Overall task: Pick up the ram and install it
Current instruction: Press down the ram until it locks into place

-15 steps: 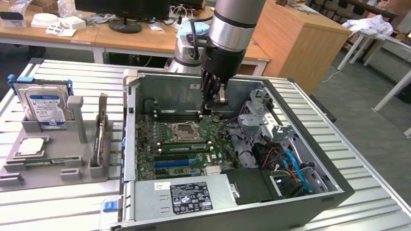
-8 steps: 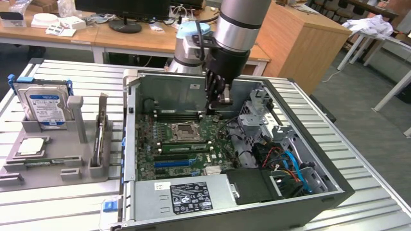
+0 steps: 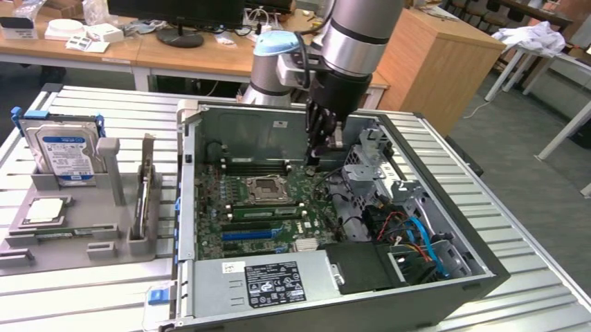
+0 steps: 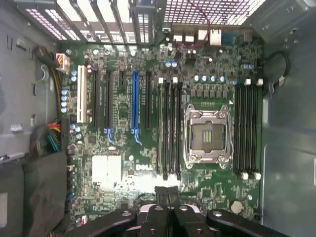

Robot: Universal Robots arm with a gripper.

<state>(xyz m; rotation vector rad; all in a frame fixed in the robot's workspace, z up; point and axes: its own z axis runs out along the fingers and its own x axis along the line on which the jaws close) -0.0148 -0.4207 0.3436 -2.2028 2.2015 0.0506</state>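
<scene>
The gripper (image 3: 315, 160) hangs inside the open case (image 3: 443, 277), fingers (image 4: 162, 197) pressed together and holding nothing, above the board (image 4: 123, 148) near the slots (image 4: 170, 128). The ram (image 3: 140, 200) stands on edge in the tray (image 3: 55, 242) on the desk, for an easy pinch
</scene>
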